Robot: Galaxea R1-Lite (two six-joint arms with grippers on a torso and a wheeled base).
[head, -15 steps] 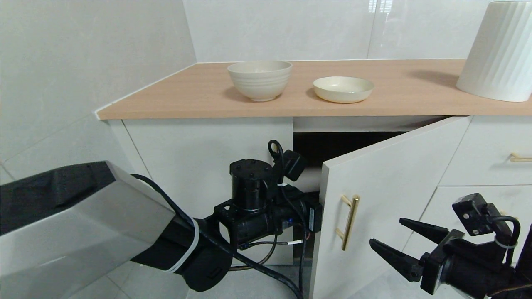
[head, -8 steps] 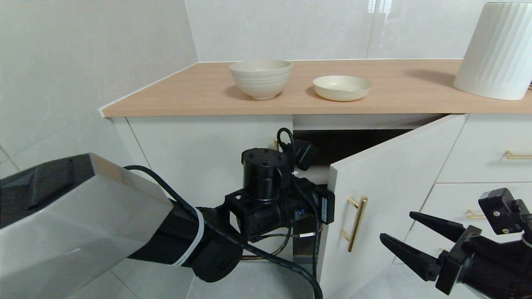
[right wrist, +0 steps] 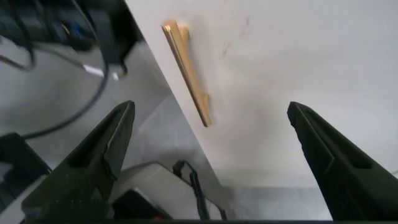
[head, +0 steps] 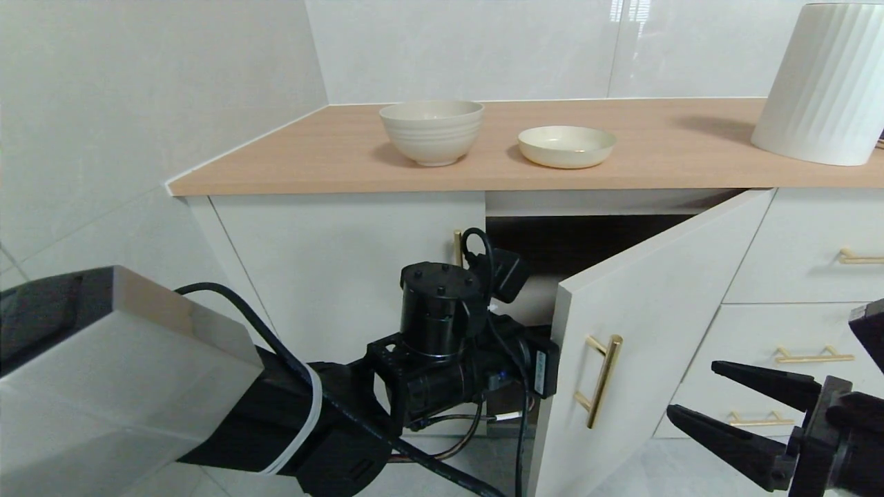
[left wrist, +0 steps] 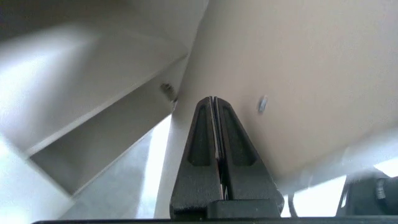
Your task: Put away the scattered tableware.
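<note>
The left arm (head: 442,345) reached low and forward, under the counter (head: 290,166), with its wrist at the free edge of the open cabinet door (head: 649,324) and its end tucked behind that door. In the left wrist view the left tool (left wrist: 213,101) had its two fingers pressed flat together with nothing between them, the tips close to or against the door's inner face. That pose suited pushing the door outward, so it was probably there to keep the cabinet open rather than to grasp anything.

On the counter above, the ribbed bowl (head: 431,131) stood upright near the front edge, over the closed left door. The shallow dish (head: 567,145) sat just to its right, apart from it and over the dark cabinet opening. Neither had been picked up, so the putting away was not yet under way. The open door was likely meant to give them a place inside.

The door's gold bar handle (head: 601,381) faced the right tool (head: 693,388), which hung low in front of the door's outer face. Its fingers were spread wide and held nothing. It touched neither the handle nor the door. A white ribbed container (head: 822,83) stood at the counter's right end.
</note>
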